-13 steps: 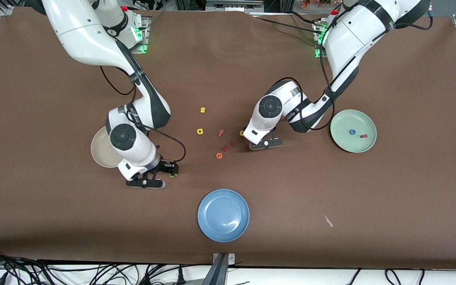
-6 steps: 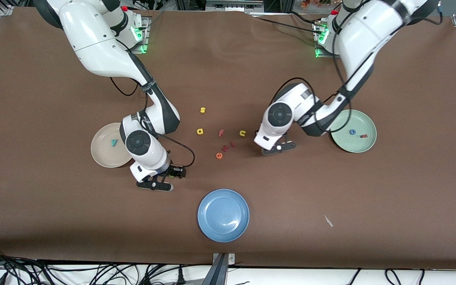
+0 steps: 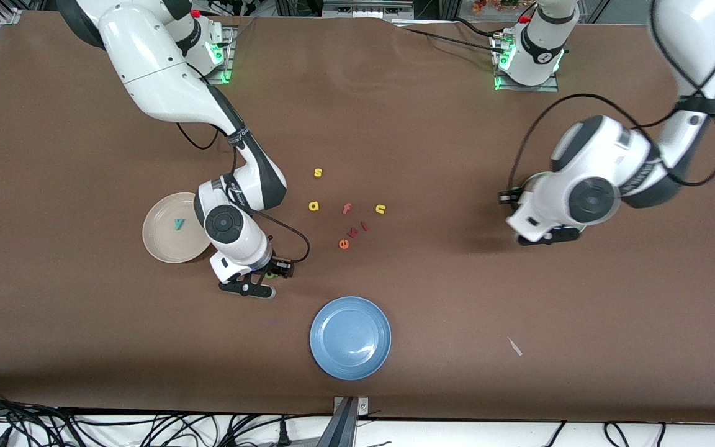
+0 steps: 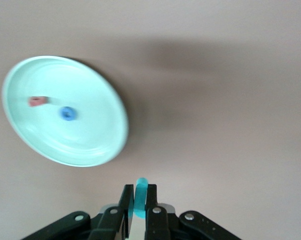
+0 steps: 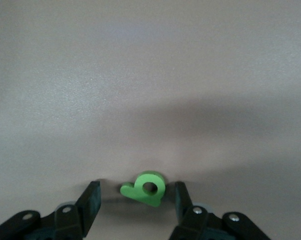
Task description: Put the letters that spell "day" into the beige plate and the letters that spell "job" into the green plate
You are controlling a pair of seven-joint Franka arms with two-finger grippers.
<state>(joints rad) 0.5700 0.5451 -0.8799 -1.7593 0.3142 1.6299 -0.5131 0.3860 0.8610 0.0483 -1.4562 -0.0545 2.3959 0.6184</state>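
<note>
- Letters for "day" are found in three places: the teal y (image 3: 179, 223) lies in the beige plate (image 3: 160, 243), the yellow a (image 3: 314, 206) lies on the table at about 3 o'clock from that plate, and the green d (image 5: 144, 189) lies flat on the table between the fingers of the right gripper (image 5: 136, 200).
- The right gripper (image 3: 263, 273) is seen low at the table, at about 4 o'clock from the beige plate and at about 10 o'clock from the blue plate (image 3: 350, 337); its jaws are set apart at either side of the green d, and no contact with the letter is visible.
- Letters for "job" are also split: the blue o (image 4: 67, 113) and the pinkish-red b (image 4: 37, 101) lie apart in the green plate (image 4: 98, 150), and the teal j (image 4: 140, 197) is pinched upright in the narrow, closed jaws of the left gripper (image 4: 140, 196).
- The left gripper (image 3: 522, 198) is held in the air by the edge of the green plate, which is mostly covered by the arm in the front view.
- Spare letters are grouped at mid-table: a yellow s (image 3: 318, 172) at 12 o'clock from the yellow a, then a pink f (image 3: 346, 208), a yellow u (image 3: 380, 209) and an orange e (image 3: 344, 244).
</note>
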